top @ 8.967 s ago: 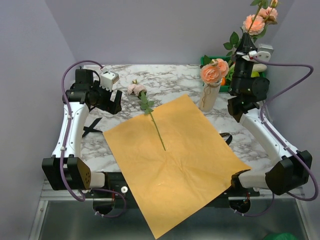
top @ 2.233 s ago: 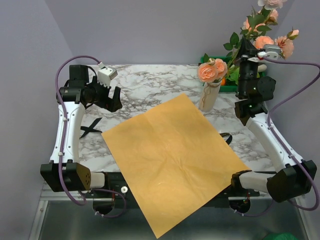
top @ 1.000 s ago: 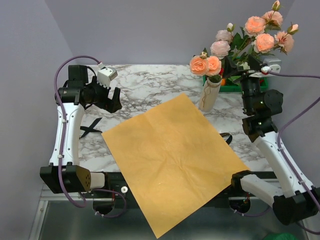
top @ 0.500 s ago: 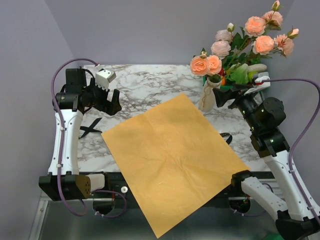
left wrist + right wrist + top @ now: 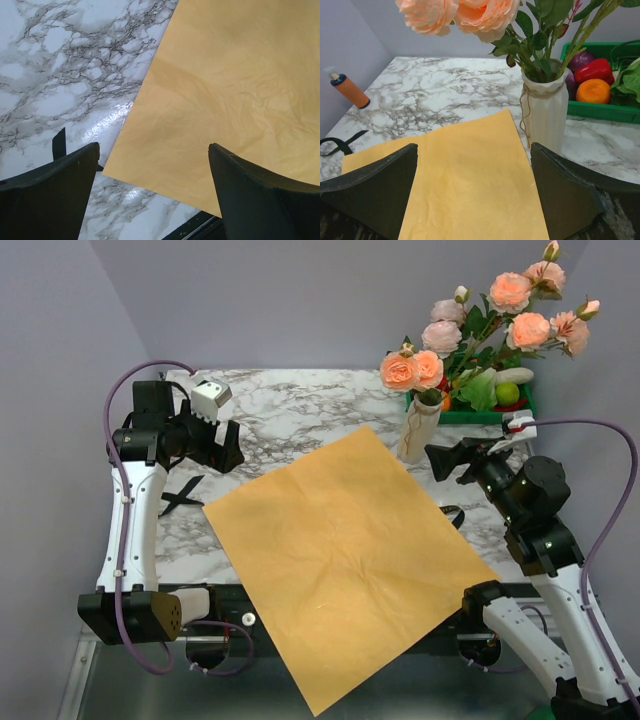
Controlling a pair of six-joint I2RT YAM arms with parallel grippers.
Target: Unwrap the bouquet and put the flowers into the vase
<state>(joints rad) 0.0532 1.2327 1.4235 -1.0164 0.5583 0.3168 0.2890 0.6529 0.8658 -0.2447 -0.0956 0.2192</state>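
Both claws spread wide, nothing held: left gripper (image 5: 154, 192) hangs over the left edge of the orange paper (image 5: 340, 550), right gripper (image 5: 475, 192) faces the vase (image 5: 418, 435), near it. Flowers (image 5: 401, 370) stand in the vase (stems inside, blooms above the rim) at the far right of the marble table (image 5: 300, 400).

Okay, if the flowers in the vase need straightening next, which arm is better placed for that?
Right. The right gripper hangs open just beside the vase, facing it. The left gripper, also open, is far off across the orange paper.
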